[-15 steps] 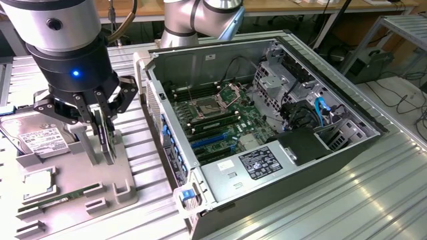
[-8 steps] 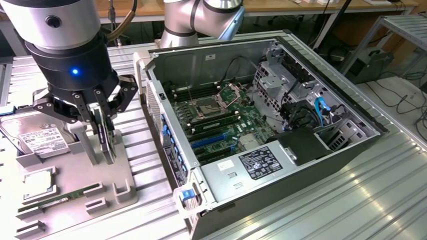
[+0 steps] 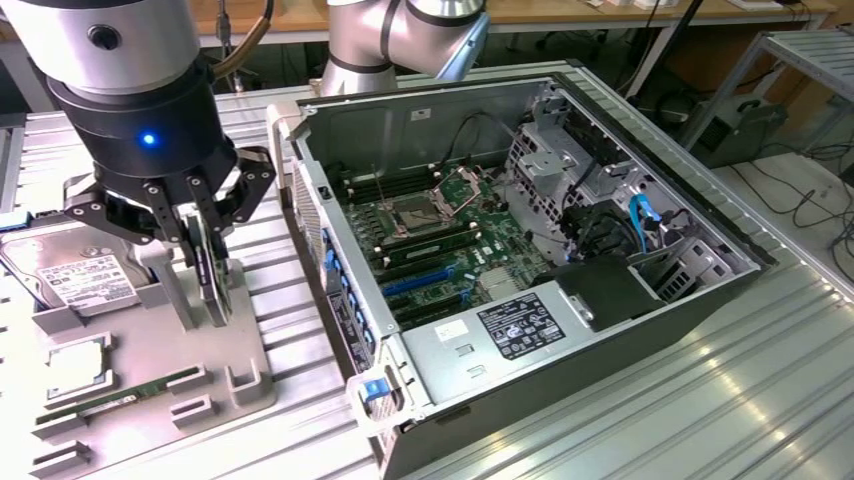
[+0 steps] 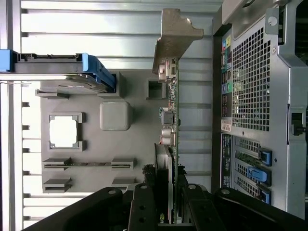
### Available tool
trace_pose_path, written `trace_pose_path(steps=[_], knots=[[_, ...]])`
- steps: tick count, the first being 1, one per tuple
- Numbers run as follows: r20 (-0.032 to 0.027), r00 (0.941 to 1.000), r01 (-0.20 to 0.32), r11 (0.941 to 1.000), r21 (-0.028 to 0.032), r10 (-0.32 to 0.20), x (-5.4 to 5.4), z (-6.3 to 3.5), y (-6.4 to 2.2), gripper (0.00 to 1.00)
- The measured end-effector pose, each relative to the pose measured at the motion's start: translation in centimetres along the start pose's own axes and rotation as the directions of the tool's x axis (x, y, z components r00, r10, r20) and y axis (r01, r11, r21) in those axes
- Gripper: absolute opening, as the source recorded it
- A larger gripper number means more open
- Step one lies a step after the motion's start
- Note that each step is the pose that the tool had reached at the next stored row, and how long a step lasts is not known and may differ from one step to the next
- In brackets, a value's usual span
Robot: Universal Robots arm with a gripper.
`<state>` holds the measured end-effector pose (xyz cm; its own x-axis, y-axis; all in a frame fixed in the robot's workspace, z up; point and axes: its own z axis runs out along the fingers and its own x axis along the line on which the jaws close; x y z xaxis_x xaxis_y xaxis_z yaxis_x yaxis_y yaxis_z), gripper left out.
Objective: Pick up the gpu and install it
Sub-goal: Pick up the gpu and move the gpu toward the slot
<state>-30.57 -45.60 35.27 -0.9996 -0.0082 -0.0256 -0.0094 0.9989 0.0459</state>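
Wrist view: hand point(image 4: 167, 202) clenching gpu point(image 4: 171, 120) edge-on at gray holder tray point(image 4: 96, 144); narrow grip risking tilting, bracket point(image 4: 175, 33) catching computer case point(image 4: 250, 86).

Hard drive point(image 3: 70, 278) cut by exterior view's left edge; gpu point(image 4: 172, 103) end hidden inside pincer point(image 4: 168, 204).

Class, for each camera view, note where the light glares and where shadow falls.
Exterior view: glare streaks the ribbed table beside the computer case, whose interior lies in shade; a blue light glows on the arm. Wrist view: the table slats wash out white, while the tool, closed on the gpu, is a dark silhouette.
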Motion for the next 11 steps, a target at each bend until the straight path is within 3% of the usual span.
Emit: trace_pose_path(steps=[11], knots=[[0.0002,1.0000,0.000,1.0000,-0.0002,0.000,-0.02,-0.82,0.04,0.27]])
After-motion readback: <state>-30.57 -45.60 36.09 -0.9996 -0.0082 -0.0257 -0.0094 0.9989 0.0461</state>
